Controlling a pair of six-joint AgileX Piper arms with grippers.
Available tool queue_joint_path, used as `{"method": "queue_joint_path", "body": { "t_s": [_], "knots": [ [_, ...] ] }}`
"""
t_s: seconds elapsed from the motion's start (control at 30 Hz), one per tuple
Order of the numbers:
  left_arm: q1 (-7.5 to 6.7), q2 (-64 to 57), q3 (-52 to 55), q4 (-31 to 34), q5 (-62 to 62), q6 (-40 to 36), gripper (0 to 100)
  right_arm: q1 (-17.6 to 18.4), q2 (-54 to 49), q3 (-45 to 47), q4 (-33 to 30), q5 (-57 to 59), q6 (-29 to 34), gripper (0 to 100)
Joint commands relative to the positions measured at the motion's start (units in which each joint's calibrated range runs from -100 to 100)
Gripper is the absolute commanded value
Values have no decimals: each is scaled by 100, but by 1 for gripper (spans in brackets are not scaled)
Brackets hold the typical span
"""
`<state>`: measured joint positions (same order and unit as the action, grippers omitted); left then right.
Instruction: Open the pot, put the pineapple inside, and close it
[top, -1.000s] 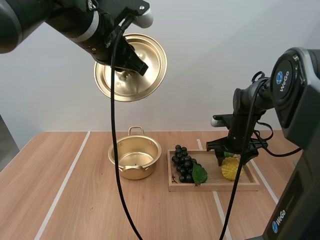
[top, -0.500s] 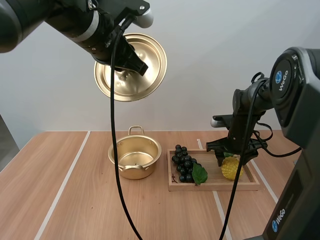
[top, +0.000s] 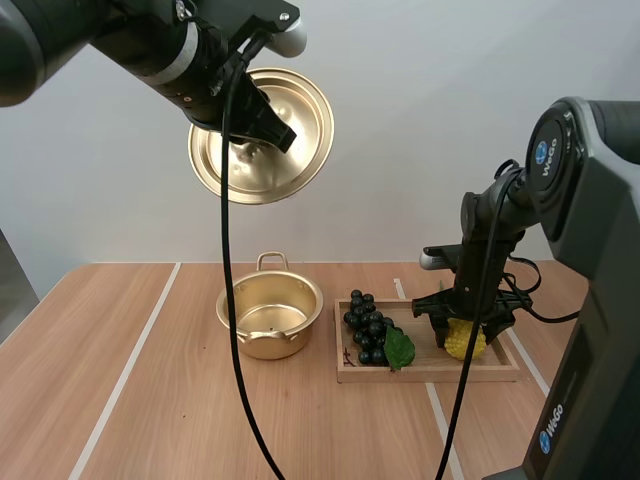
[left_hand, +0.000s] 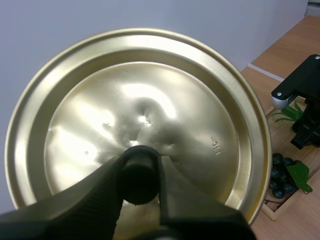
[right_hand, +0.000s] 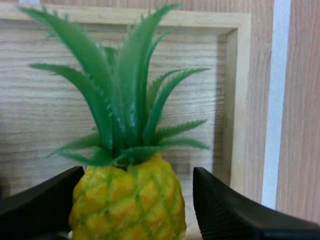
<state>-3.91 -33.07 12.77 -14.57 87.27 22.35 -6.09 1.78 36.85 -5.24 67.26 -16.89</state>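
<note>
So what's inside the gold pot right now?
Nothing I can see: the pot is open, showing its bare gold bottom. Its near wall hides a strip of that bottom. The pineapple sits on the tray.

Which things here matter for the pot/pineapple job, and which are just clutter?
Job:
- lid, held up by left tool
- pot, open and empty
- pineapple, in the tray, straddled by the open right tool

Lying about:
- grapes, in the tray beside the pineapple
- tray
</note>
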Motion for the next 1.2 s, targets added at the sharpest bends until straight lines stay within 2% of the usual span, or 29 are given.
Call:
{"method": "queue_joint_path", "body": {
  "t_s": [0.0, 0.4, 0.43, 0.47, 0.53, 0.57, 0.87, 1.17],
  "knots": [
    [-9, -61, -3, -112, -10, 20, 0, -16, -35, 21, -53, -76, 6, 100],
    [-9, -61, -3, -112, 11, 20, 0, -16, -35, 21, -53, -93, 6, 100],
    [-9, -61, -3, -112, 11, 20, 0, -16, -35, 21, -53, -93, 6, 88],
    [-9, -61, -3, -112, 11, 20, 0, -16, -35, 21, -53, -74, 6, 69],
    [-9, -61, -3, -112, 11, 20, 0, -16, -35, 21, -53, -74, 17, 19],
    [-9, -61, -3, -112, 11, 20, 0, -16, -35, 21, -53, -74, 75, 0],
    [-9, -61, -3, -112, -162, 20, 0, -16, -48, -103, -53, -35, 122, 0],
    [2, -212, -436, -112, -1968, -45, 0, -16, -191, -728, -42, 574, 122, 0]
  ]
}}
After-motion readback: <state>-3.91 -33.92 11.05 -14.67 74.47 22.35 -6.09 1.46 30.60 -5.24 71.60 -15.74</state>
